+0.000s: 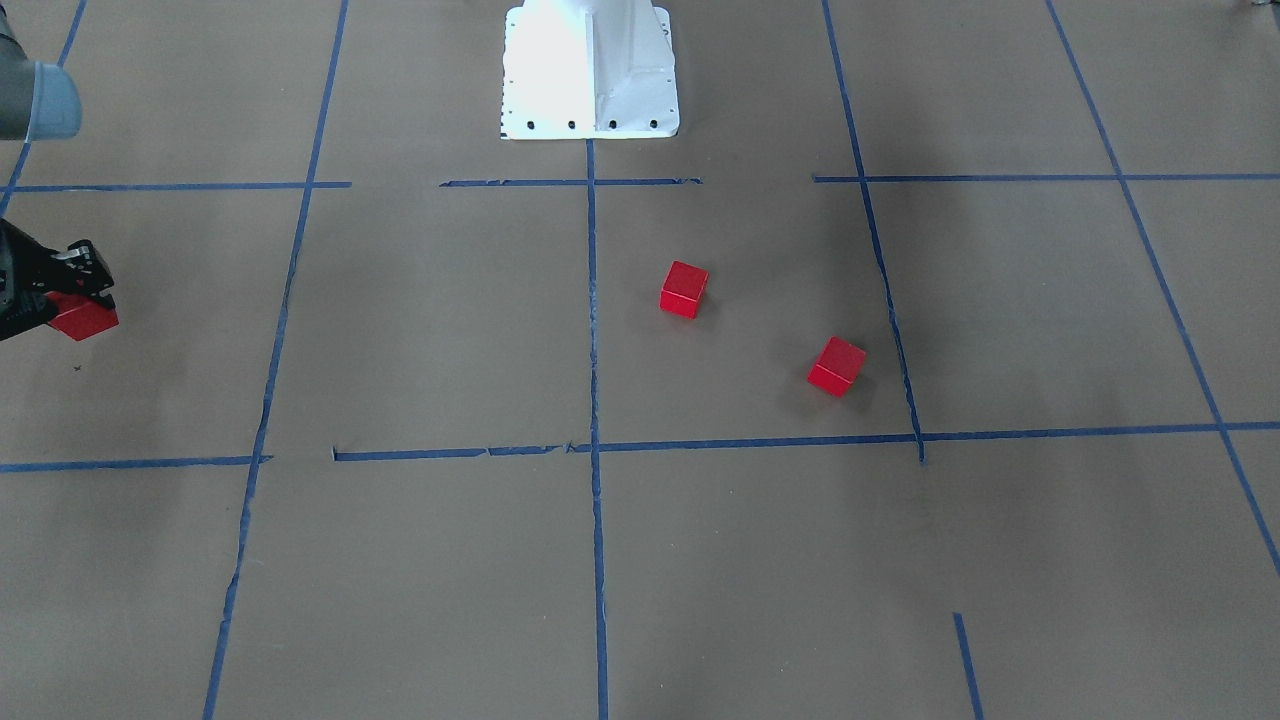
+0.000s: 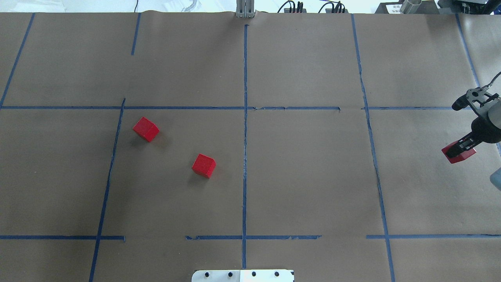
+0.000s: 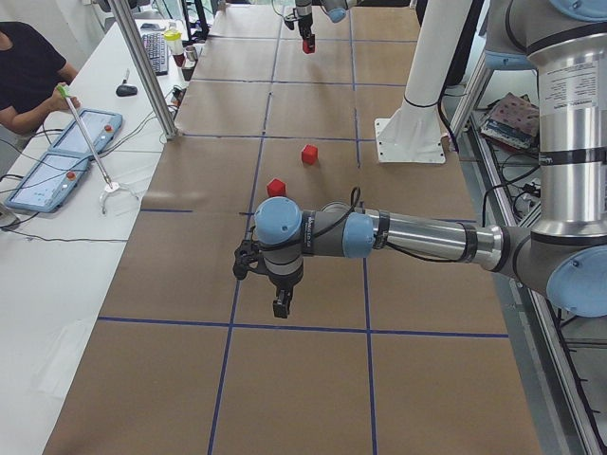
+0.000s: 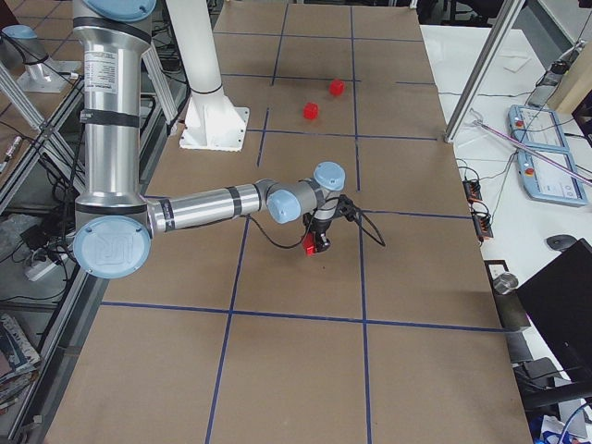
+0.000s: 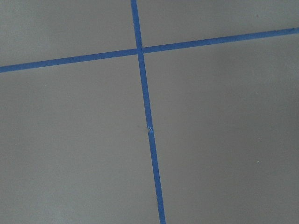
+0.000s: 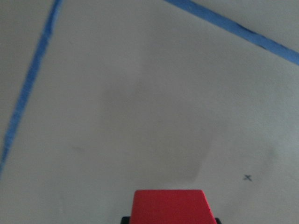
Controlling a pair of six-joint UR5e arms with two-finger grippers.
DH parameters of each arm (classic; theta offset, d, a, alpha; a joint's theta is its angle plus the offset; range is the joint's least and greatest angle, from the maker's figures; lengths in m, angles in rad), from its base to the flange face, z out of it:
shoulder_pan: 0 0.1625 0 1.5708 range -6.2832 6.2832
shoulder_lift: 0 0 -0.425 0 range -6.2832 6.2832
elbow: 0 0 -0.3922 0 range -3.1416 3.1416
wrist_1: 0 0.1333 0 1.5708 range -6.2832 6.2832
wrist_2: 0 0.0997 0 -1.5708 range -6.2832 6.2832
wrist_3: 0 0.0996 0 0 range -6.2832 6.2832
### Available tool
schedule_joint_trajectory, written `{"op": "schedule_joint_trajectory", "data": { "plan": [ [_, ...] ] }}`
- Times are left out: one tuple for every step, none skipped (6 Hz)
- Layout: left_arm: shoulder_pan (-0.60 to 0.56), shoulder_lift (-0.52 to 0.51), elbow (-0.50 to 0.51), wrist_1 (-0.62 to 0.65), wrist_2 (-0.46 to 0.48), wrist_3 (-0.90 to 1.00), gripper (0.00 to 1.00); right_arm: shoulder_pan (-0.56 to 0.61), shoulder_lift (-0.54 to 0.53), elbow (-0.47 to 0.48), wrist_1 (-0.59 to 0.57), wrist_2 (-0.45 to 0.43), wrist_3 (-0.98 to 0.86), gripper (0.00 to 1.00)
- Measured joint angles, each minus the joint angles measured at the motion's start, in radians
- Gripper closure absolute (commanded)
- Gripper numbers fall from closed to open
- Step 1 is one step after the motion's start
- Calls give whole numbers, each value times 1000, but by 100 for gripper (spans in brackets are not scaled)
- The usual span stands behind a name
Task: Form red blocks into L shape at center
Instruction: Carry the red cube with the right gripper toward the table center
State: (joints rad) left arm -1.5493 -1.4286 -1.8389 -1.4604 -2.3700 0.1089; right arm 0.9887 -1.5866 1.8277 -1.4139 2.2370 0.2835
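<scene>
Two red blocks lie on the brown paper left of the middle blue tape line [image 2: 245,156]: one near it [image 2: 204,165] [image 1: 684,289], one farther out [image 2: 146,129] [image 1: 837,366]. They are apart and both turned at an angle. My right gripper [image 2: 460,150] [image 1: 75,305] is at the far right of the table, shut on the third red block [image 2: 458,154] [image 6: 169,205], low over the paper. I cannot tell whether it touches the paper. My left gripper [image 3: 282,305] points down over bare paper and shows only in the exterior left view, so I cannot tell whether it is open or closed, but it is empty.
The white robot base [image 1: 590,70] [image 2: 242,275] stands at the near middle edge. An aluminium post [image 3: 142,66] and an operators' side table with tablets [image 3: 66,156] border the far edge. A person [image 3: 24,66] sits there.
</scene>
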Motion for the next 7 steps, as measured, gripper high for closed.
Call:
{"op": "schedule_joint_trajectory", "data": {
  "plan": [
    [0, -1, 1, 0, 0, 0, 0, -62, 91, 62, -69, 3, 177, 100],
    [0, -2, 1, 0, 0, 2, 0, -142, 195, 90, -105, 5, 377, 100],
    [0, -3, 0, -7, 0, 2, 0, -227, 297, 91, -117, 4, 596, 100],
    [1, -4, 0, -35, 1, -1, 0, -298, 394, 64, -120, -5, 758, 100],
    [2, -3, 3, -66, 1, -4, 0, -358, 493, 3, -120, -43, 848, 100],
    [3, -2, 7, -80, 2, -7, 0, -410, 597, -92, -117, -97, 905, 100],
    [4, -1, 6, -85, 1, -7, 0, -451, 678, -171, -113, -138, 947, 100]
  ]
}}
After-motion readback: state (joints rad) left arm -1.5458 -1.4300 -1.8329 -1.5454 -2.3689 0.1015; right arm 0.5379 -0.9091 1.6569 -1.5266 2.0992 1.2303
